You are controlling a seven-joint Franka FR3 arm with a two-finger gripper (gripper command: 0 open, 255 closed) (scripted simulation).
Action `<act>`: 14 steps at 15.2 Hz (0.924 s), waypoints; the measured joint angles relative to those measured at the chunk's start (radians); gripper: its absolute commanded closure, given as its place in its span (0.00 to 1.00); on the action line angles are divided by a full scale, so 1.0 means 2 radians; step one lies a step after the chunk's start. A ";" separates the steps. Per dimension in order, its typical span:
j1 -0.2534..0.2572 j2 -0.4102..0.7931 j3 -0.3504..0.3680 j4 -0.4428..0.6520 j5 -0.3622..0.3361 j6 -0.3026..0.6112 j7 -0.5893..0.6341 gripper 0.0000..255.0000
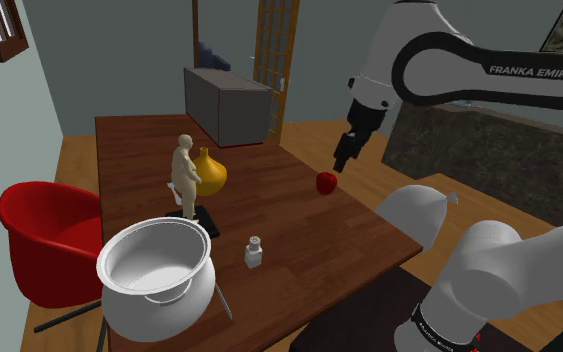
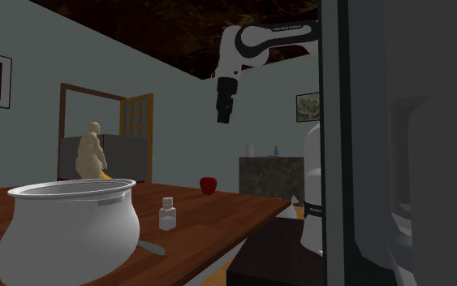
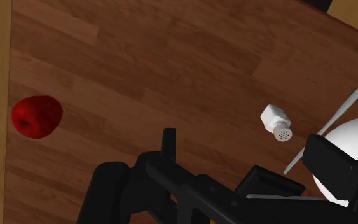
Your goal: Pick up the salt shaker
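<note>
Our fingers (image 3: 329, 164) are standing apart with nothing between them, hanging high above the desk (image 3: 139, 57). We are judging ourselves to be in the approach step, since nothing is being held and the descent onto the target is not yet done.

Working outward from the fingers, the salt shaker (image 3: 276, 122) is sitting upright on the desk well below them, white, its perforated cap facing up at us. It is sitting off toward the finger that is overlapping the white pot (image 3: 355, 143), not centred between the two. A thin grey handle (image 3: 327, 126) is running just beside the shaker on the pot's side, apart from it as far as we can tell. Beyond the other finger, well apart from the shaker, a red apple (image 3: 36, 117) is resting near the desk's edge. In the shoulder view the fingers are hovering nearer the apple than the shaker.

For the next move we are reckoning on carrying the fingers across until the shaker is sitting midway between them. Then we would be lowering around its narrow body, keeping clear of the handle and the pot.
</note>
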 measured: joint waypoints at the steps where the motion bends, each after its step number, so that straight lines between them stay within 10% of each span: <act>1: 0.001 0.007 0.008 -0.012 0.003 0.021 0.011 0.00; 14: -0.005 0.134 0.136 -0.090 0.018 0.256 0.177 0.00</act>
